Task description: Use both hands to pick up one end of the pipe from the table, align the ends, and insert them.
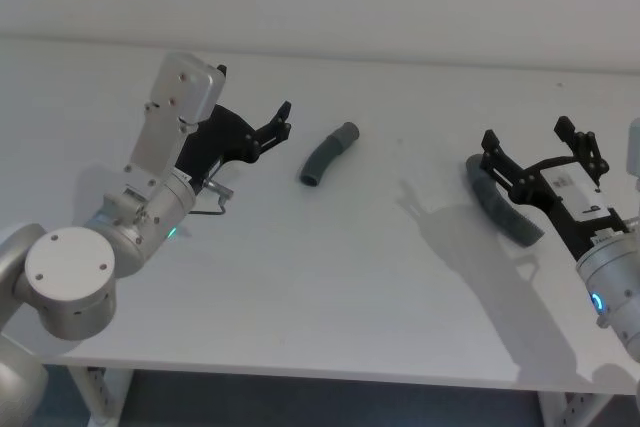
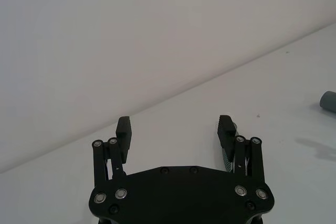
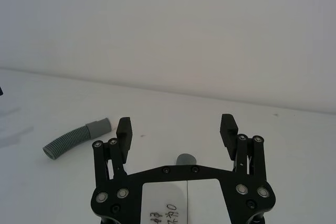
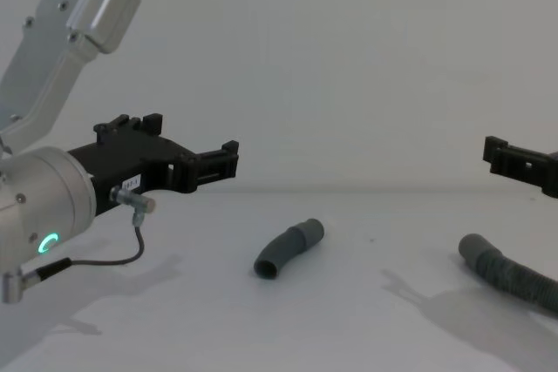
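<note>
left end effector [image 1: 284,119]: black plastic claw, jaws spread wide, holding nothing. it hovers above the matt white tabletop [image 1: 300,277], to the left of the short curved dark grey ribbed hose piece [image 1: 322,159] and not touching it. that piece lies mid-tabletop, its smooth grey cuff [image 1: 347,133] pointing away from the robot.

right end effector [image 1: 530,139]: same claw, equally wide, also empty. it hangs over one end of the longer ribbed hose piece [image 1: 505,212], which lies at the right of the tabletop with its plain end cuff [image 4: 475,248] toward the middle.

risks, as judged:
- the cuffs are smooth and round; a pinch off their middle would likely let them slip or roll out.
- a grip on the soft ribbing would let the hose bend, so the free end droops and the two cuffs meet at an angle and jam.
- the short piece is light and curved; a finger nudge could swing it aside on the flat surface.
</note>
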Tool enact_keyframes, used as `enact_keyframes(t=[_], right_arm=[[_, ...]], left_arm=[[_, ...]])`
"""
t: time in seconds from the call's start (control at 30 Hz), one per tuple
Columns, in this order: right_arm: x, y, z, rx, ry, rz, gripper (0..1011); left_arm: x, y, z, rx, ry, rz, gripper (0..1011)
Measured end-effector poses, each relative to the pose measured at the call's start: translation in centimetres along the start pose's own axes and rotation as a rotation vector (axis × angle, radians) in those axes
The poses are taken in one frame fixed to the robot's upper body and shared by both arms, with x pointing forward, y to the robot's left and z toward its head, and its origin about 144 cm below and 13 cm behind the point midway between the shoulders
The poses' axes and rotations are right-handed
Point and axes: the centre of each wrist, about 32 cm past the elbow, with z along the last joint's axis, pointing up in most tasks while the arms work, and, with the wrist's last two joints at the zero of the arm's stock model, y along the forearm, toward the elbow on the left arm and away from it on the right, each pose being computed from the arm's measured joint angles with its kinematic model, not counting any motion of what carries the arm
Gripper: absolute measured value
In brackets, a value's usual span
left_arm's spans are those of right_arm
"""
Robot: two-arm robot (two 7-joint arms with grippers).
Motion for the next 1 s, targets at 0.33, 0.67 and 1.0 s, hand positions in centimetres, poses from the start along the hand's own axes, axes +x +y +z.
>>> enact_keyframes(t=[0.33,0.67,1.0], right_arm=[[0.00,0.00,0.00,0.000,0.000,0.000,1001],[0.00,0.00,0.00,0.000,0.000,0.000,1001],[0.08,0.16,-0.03,-0.006,-0.010,-0.002,1001]], left_arm=[[0.00,0.00,0.00,0.000,0.000,0.000,1001],[0.00,0.00,0.00,0.000,0.000,0.000,1001],[0.26,-0.54,-0.05,0.000,0.007,-0.008,1001]])
